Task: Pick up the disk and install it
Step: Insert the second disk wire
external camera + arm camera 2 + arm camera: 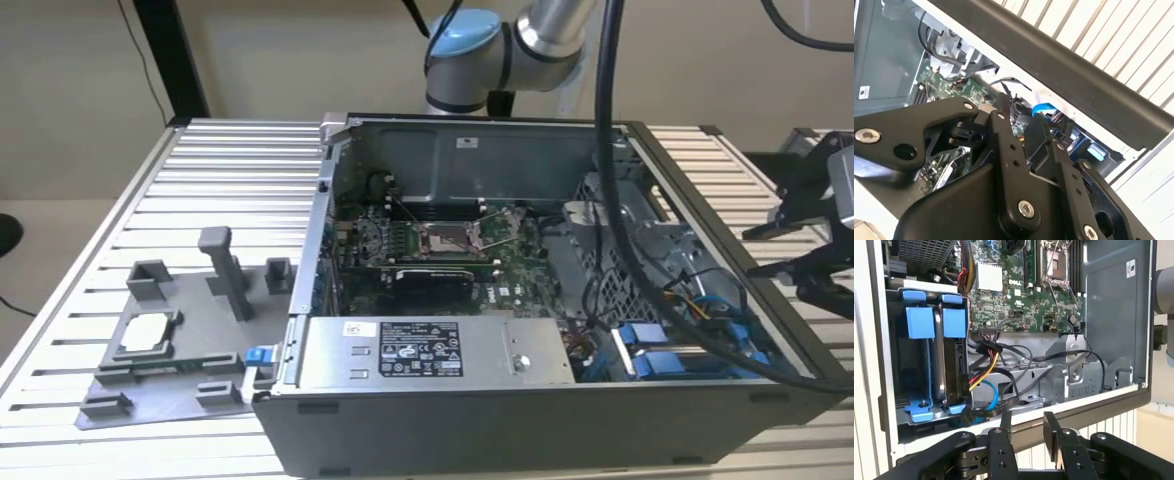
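case (534,420): on tabletop (227,190), middle to the exterior view's right edge, open side up
fixture tray (187,345): tabletop's front corner on the exterior view's left, just beside case
chip (147,333): on tray
motherboard (441,240): in case, toward back wall
power supply box (427,350): in case, along front wall
drive cage (667,350): in case, front corner on the exterior view's right, beside box
disk (951,365): on edge in cage, beside second bracket (919,322)
gripper (774,250): outside case, off its wall on the exterior view's right

Arm (554,30): silver-grey tube and grey joint housing, with pale blue cap (461,40) on its top in the exterior view. Pincer (1026,420): matt black linkage bars, silver screws (1026,209) (recessed heads), small round holes along the fingers (1003,442).
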Controlling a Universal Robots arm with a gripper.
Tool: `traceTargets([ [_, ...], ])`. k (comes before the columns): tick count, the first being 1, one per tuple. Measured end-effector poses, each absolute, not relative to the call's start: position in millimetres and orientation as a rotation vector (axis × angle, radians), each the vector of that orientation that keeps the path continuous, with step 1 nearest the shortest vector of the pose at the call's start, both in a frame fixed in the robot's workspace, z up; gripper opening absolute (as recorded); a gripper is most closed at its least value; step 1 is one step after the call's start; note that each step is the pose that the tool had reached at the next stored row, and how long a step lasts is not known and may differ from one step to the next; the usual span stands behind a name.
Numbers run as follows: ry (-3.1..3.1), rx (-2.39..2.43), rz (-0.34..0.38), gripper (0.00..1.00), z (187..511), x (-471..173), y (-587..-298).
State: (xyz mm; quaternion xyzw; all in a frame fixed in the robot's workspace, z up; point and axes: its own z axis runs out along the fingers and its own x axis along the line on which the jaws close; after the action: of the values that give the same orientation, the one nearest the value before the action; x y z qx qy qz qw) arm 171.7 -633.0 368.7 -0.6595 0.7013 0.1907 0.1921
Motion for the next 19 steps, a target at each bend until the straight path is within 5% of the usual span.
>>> traceTargets([
  [12,1.975,-1.853,0.548,1.0,358,176,-684],
  [19,1.935,-1.899,0.566,1.0,345,171,-687],
])
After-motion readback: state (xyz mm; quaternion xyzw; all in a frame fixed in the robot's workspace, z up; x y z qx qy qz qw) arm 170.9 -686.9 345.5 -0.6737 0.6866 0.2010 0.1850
